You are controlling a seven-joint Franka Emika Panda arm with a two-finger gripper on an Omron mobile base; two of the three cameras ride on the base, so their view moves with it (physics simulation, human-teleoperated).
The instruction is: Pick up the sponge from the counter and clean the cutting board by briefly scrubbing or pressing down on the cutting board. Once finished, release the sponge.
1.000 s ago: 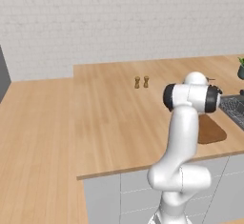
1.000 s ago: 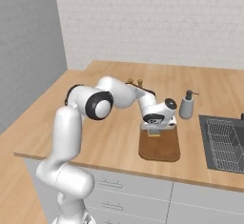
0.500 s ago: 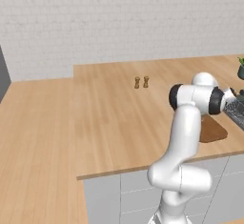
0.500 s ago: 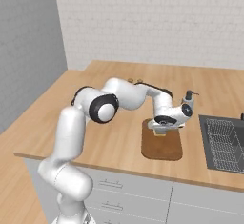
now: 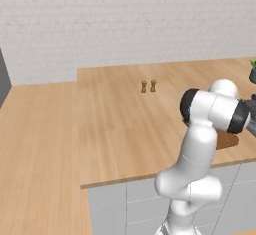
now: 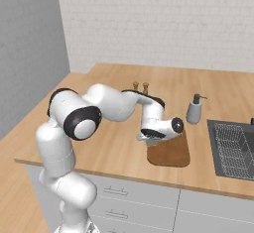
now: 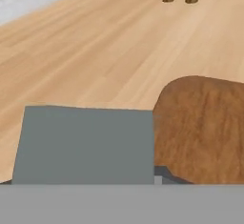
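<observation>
Swinging left along the board's far side, the claw (image 6: 149, 137) now hangs by its far-left corner.
Its jaws are clamped on the grey-blue sponge (image 7: 86, 144), held at the edge of the cutting board (image 6: 169, 150) above the counter (image 6: 114, 143); scrubbing seems underway, with release remaining.

A white brick wall (image 6: 163, 24) runs behind the worktop. A plain grey wall (image 6: 27, 53) meets it at the left corner. Pale grey cabinet fronts (image 6: 149, 207) with slim bar handles stand below. A dark sink basin (image 6: 230, 147) holding a wire rack is recessed at the right. Lighting is even and diffuse.
</observation>
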